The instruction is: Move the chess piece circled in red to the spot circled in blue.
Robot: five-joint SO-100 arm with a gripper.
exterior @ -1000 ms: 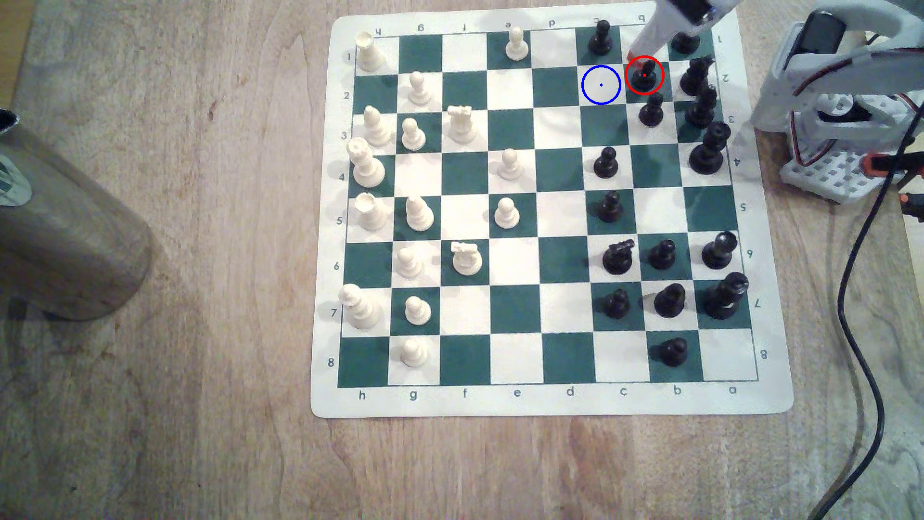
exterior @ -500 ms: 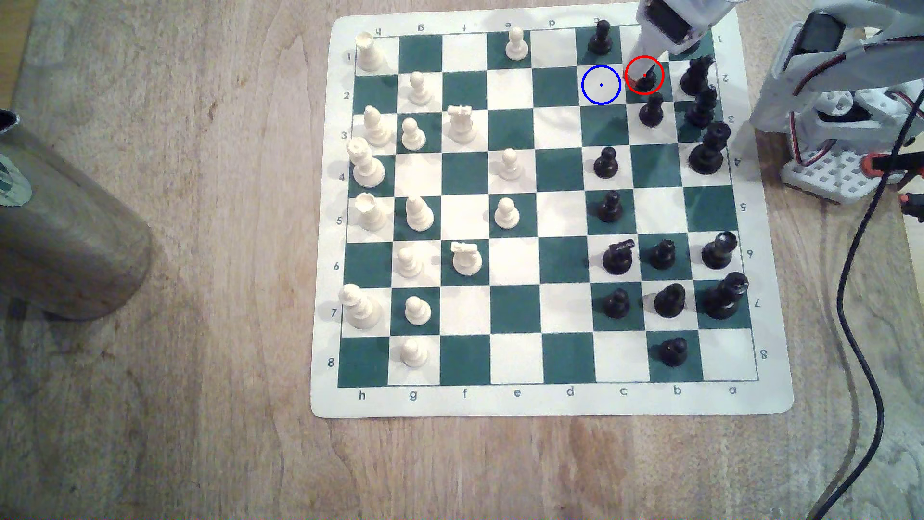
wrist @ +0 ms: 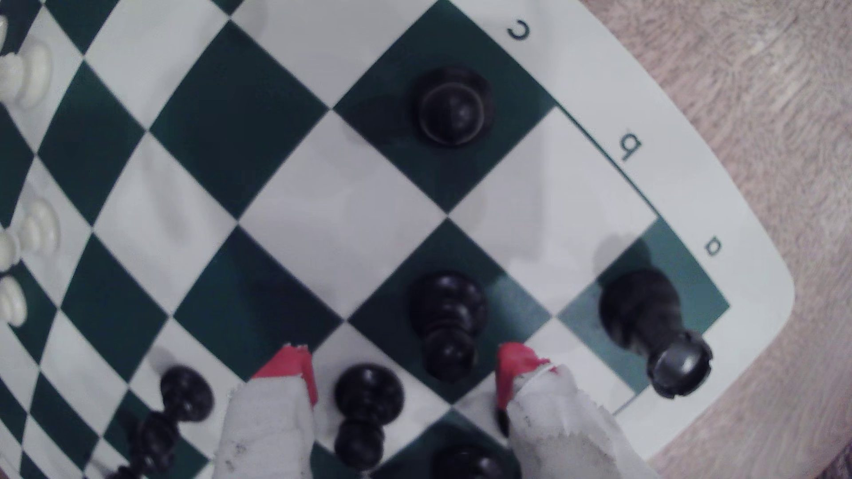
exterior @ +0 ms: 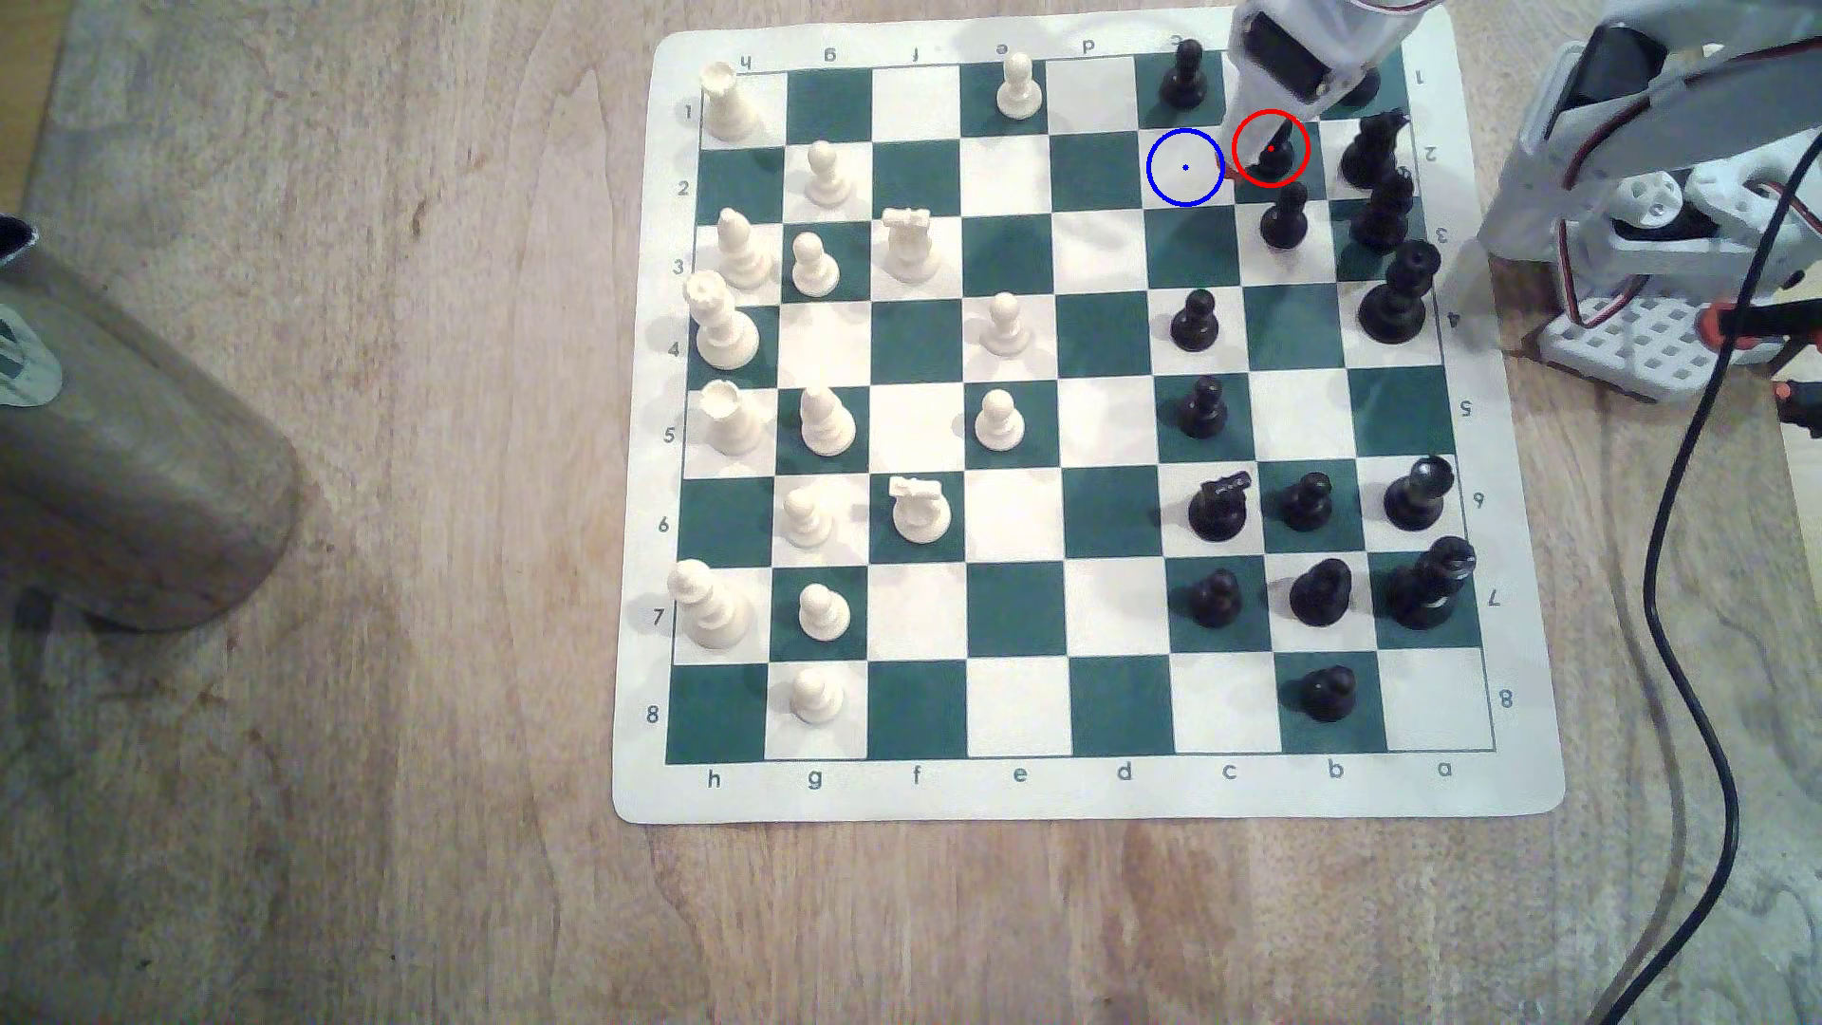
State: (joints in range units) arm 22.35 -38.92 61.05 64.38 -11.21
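The red-ringed black pawn stands on a dark green square near the board's far right corner in the exterior view, partly covered by the arm. My gripper is down around it and open, one red-tipped finger at the square's edge toward the blue ring. The wrist view shows the pawn upright between the two red fingertips, closer to the other one, with a gap on each side. The blue-ringed white square lies bare just to the pawn's left in the exterior view, and shows as a white square without its ring in the wrist view.
Black pieces crowd the pawn: a pawn one square nearer, also between my fingers, a knight to the right, a rook in the corner, a pawn beyond the blue ring. A metal cylinder lies far left; a black cable hangs right.
My gripper has come down and shifted only slightly toward the exterior view's left, from behind the red-ringed pawn to around it. The pawn has stayed on its square.
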